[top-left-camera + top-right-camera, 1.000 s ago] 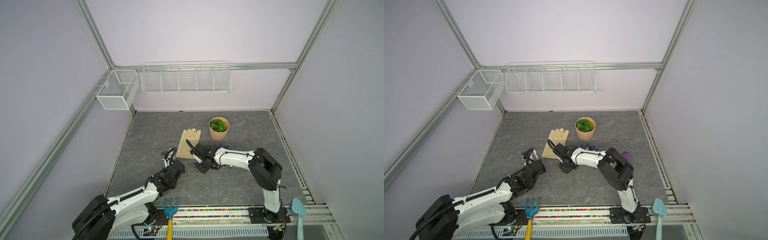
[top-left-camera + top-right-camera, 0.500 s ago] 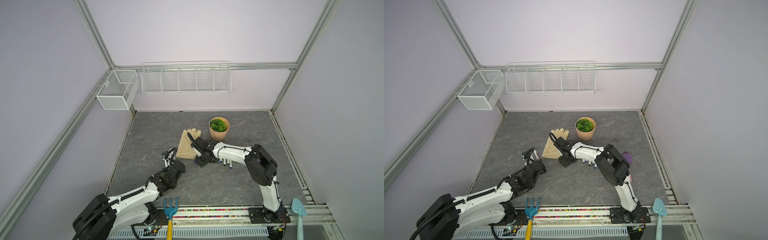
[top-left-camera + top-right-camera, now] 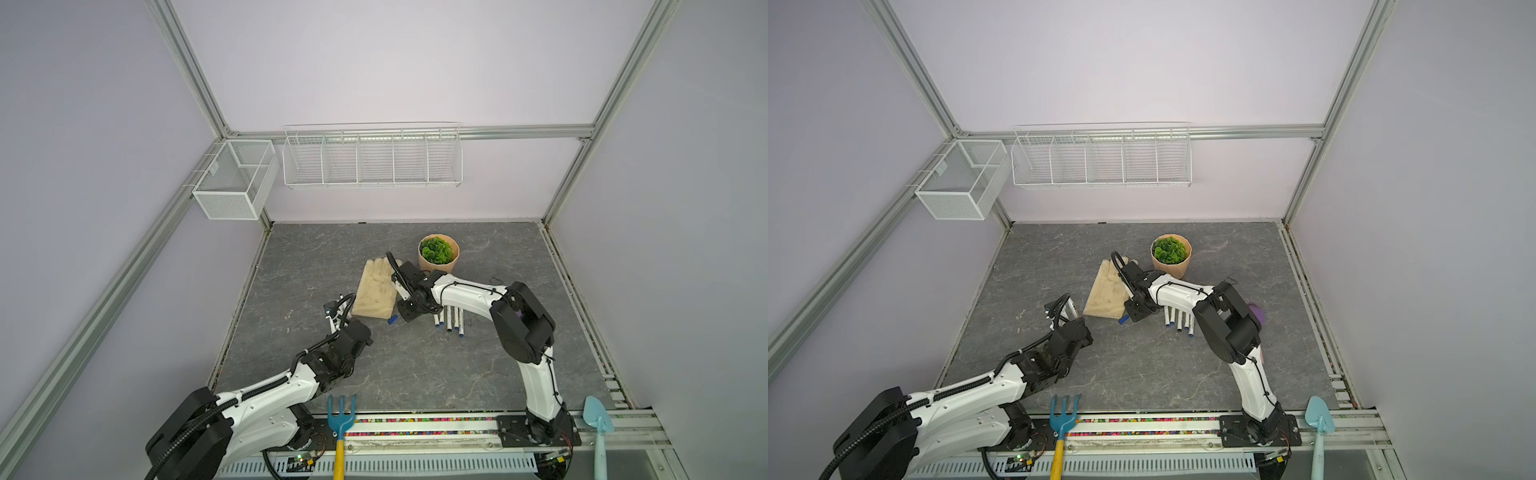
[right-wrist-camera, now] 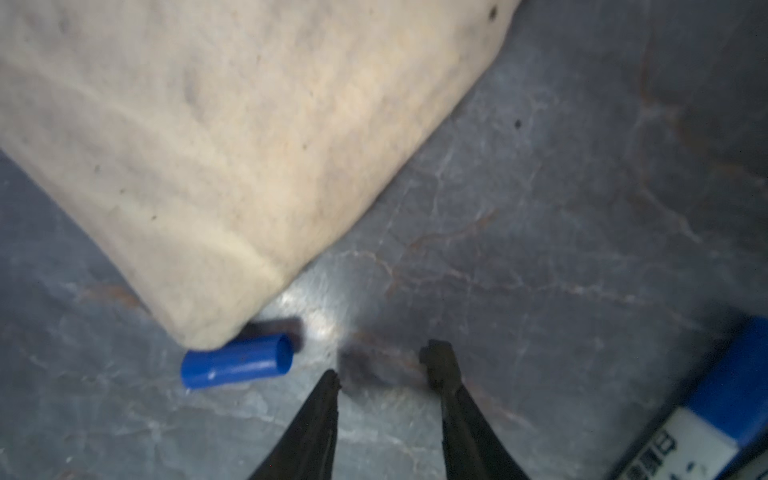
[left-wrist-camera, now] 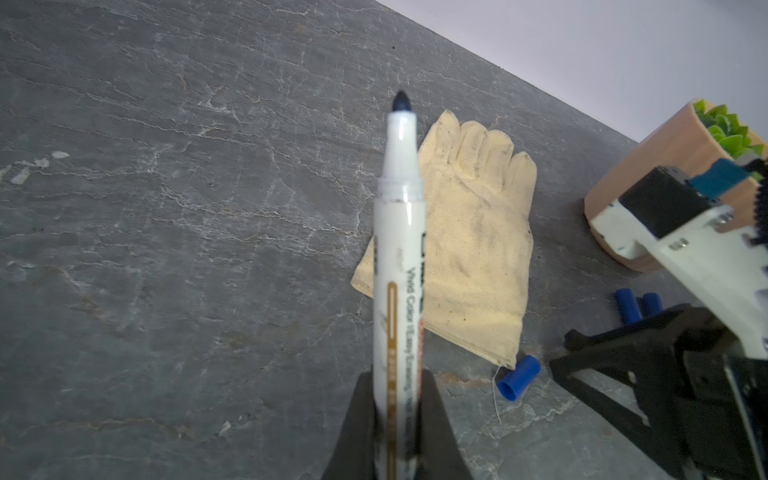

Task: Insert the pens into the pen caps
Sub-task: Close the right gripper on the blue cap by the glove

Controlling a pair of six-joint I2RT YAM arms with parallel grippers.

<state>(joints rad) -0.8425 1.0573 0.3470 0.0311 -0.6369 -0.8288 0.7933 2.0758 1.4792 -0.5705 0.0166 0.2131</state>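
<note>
Swinging closer to the cream cloth glove (image 4: pixel 228 145), the right gripper (image 4: pixel 380 363) now hangs with jaws spread and empty, just beside the short blue plastic cap (image 4: pixel 237 360) at the glove's corner. The left gripper (image 5: pixel 397 390) pinches 1 slim white marker pen (image 5: pixel 399 249), tip bare, waiting for that cap.

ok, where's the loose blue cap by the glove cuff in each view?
Top view: blue cap at the glove cuff corner.
Top view: blue cap at the same cuff corner.
Left wrist: blue cap just off the cuff corner.
Right wrist: blue cap against the cuff corner, beside the open right gripper.
Shared landmark: the glove's cuff corner.
</note>
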